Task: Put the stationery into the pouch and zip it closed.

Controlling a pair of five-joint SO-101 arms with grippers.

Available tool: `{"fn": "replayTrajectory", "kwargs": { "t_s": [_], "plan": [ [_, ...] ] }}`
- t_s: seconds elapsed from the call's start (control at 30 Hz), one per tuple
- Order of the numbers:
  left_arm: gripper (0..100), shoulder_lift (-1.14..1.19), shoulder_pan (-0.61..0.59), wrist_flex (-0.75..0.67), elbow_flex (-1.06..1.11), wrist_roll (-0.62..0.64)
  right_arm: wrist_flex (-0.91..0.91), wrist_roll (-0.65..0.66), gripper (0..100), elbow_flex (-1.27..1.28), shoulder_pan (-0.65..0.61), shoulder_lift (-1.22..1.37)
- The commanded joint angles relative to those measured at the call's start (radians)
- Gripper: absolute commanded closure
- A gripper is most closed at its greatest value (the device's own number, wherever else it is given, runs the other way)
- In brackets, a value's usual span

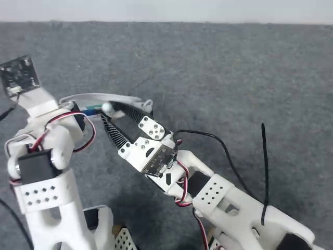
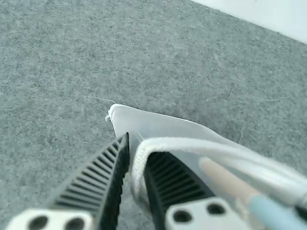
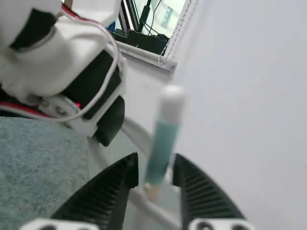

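A translucent white pouch (image 1: pixel 88 98) is held up above the grey mat between the two arms. My left gripper (image 2: pixel 134 143) is shut on its white zipper rim and holds the mouth open; the pouch (image 2: pixel 158 127) stretches away from the fingers. A teal pen with a white cap (image 3: pixel 160 139) stands between the fingers of my right gripper (image 3: pixel 155 165), which is opening. From above, the right gripper (image 1: pixel 107 112) sits at the pouch mouth with the pen's cap (image 1: pixel 107 108) at its tips. The pen's (image 2: pixel 240 189) beige and blue end lies inside the pouch opening.
Grey felt mat (image 1: pixel 223 73) covers the table, open to the back and right. A black cable (image 1: pixel 265 156) rises beside the right arm's base. The left arm's white body (image 1: pixel 44 156) stands close on the left, with its camera board (image 1: pixel 20 73) above.
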Motion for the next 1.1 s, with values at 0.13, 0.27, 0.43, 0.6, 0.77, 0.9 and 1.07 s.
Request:
{"fn": "replayTrajectory", "kwargs": {
  "t_s": [0.13,0.27,0.43,0.6,0.77,0.9,1.07],
  "plan": [
    [99,0.002,0.008,-0.012,-0.031,0.018,0.059,0.008,83.7,0.012,-0.010,-0.087],
    [99,0.002,0.008,-0.012,-0.031,0.018,0.180,0.003,84.0,0.012,-0.012,-0.194],
    [99,0.002,0.008,-0.012,-0.031,0.018,0.335,-0.104,84.0,0.009,-0.012,-0.314],
    [99,0.002,0.008,-0.014,-0.031,0.018,0.475,-0.143,84.0,-0.023,-0.012,-0.375],
    [99,0.002,-0.012,-0.014,-0.031,0.018,0.644,-0.164,84.2,-0.074,-0.010,-0.390],
    [99,0.000,-0.109,-0.015,-0.038,0.018,0.779,-0.169,84.2,-0.118,-0.010,-0.395],
    [99,0.005,-0.183,-0.037,-0.033,0.020,0.881,-0.167,84.2,-0.147,-0.010,-0.395]
  ]
}}
